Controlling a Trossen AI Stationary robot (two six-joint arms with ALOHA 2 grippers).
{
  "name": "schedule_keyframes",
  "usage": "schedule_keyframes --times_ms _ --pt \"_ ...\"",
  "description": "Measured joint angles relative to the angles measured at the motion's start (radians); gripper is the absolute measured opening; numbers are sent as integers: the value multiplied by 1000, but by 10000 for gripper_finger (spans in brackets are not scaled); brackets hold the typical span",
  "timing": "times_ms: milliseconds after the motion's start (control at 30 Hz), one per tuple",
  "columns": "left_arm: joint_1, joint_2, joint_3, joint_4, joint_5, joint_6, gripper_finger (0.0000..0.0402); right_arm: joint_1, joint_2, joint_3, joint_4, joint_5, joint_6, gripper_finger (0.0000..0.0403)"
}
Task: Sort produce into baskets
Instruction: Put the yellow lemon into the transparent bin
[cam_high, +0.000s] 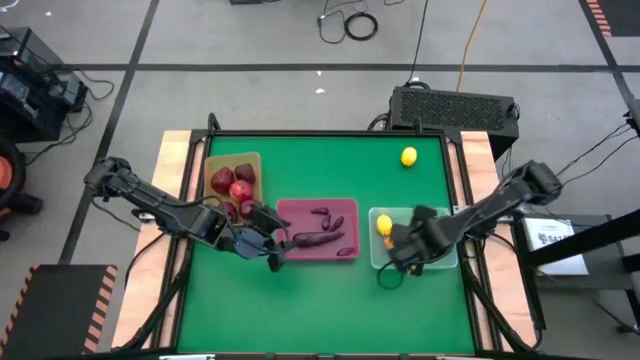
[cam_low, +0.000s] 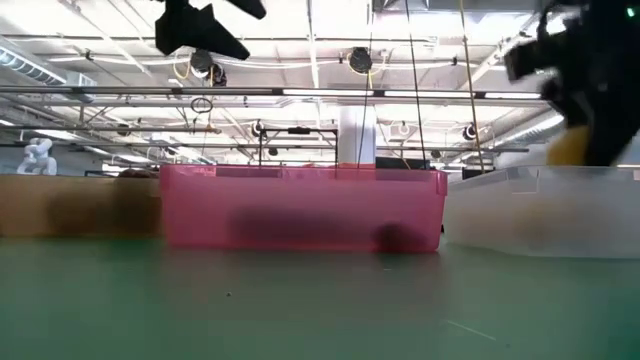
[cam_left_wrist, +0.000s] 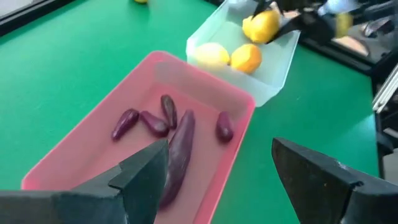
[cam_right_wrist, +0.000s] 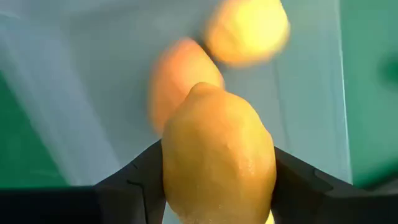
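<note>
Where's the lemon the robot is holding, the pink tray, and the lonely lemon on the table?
held lemon (cam_right_wrist: 217, 155), right wrist view, middle of its skin
pink tray (cam_left_wrist: 239, 102), left wrist view, far rim
lone lemon (cam_high: 408, 156), high view, its centre

High cam looks straight down on the whole counter. Low cam sits at counter level, close to the pink tray, facing the room. Left wrist cam looks down on the same pink tray; right wrist cam is tight over the clear tray.
</note>
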Motion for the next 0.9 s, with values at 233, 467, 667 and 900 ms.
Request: schedule_keyframes --times_ms 233,467,667,900 --pt "2 6 0 22 0 -9 292 -30 -99 -125 -45 -2 369 203" --pt "6 23 1 82 0 -10 292 -89 -103 -128 -127 1 515 204" --pt "6 36 2 97 8 -9 292 -126 -103 -128 -127 -2 509 230" --pt "4 50 1 88 29 -2 292 -172 -103 -128 -128 -29 474 290"
